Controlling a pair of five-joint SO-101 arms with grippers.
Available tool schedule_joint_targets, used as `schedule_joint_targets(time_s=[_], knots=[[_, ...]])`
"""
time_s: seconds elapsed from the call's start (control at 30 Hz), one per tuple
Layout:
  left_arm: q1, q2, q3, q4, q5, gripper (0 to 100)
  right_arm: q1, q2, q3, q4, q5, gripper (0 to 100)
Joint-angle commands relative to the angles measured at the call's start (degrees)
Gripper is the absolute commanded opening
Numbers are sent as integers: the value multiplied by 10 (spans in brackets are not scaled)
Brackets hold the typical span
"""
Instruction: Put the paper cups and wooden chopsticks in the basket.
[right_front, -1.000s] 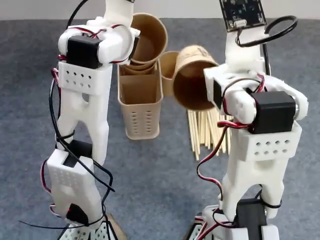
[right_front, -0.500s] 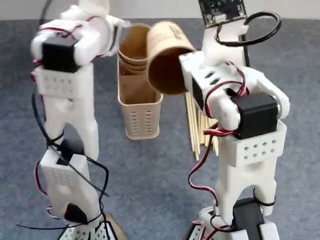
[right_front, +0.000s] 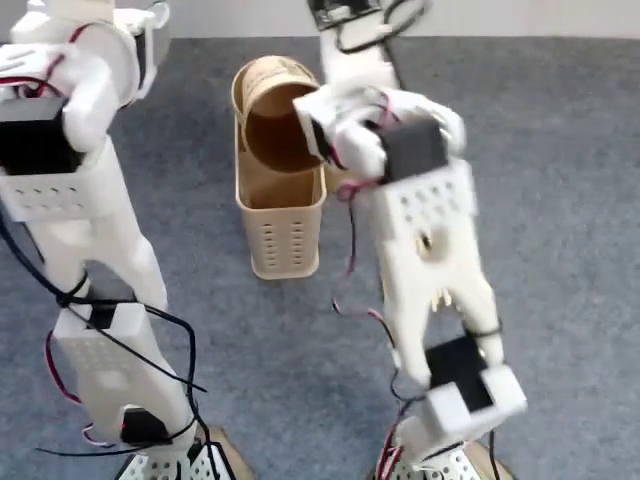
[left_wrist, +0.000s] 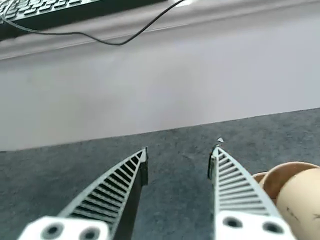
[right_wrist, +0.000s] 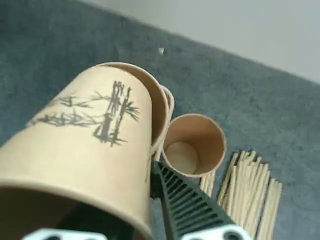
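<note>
A paper cup (right_front: 272, 115) with a bamboo print (right_wrist: 95, 145) hangs tilted over the far end of the beige basket (right_front: 282, 225), and my right gripper (right_front: 305, 135) is shut on its rim. One black finger (right_wrist: 175, 195) lies along the cup's side. A second paper cup (right_wrist: 192, 145) stands upright on the carpet beyond it, next to a bundle of wooden chopsticks (right_wrist: 250, 192). My left gripper (left_wrist: 178, 162) is open and empty, raised to the left of the basket, with a cup (left_wrist: 295, 197) off to one side of it.
Grey carpet (right_front: 560, 150) covers the table up to a pale wall (left_wrist: 160, 75) at the back. The left arm (right_front: 70, 160) stands tall beside the basket. The right arm's body (right_front: 425, 250) covers the carpet to the right of the basket.
The right arm has swung left, carrying its cup from above the chopsticks to over the basket. The left arm has pulled away to the left, leaving its cup in the basket.
</note>
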Motion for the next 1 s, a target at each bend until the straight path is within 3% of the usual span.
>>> schedule_joint_targets(time_s=[0.0,0.17,0.33,0.4,0.7,0.97], knots=[[-24,-2,-15,4,0,221,2,54,-74,-6,-4,4],[-29,-2,-15,4,0,221,13,65,-137,4,-4,35],[-26,-2,-15,24,0,221,9,69,-196,15,-4,233],[-26,-1,-15,25,0,221,8,70,-198,15,-2,264],[-26,-1,0,33,0,220,-2,71,-159,-77,-4,263],[-27,-1,76,29,-1,220,-80,85,-28,-130,-4,263]])
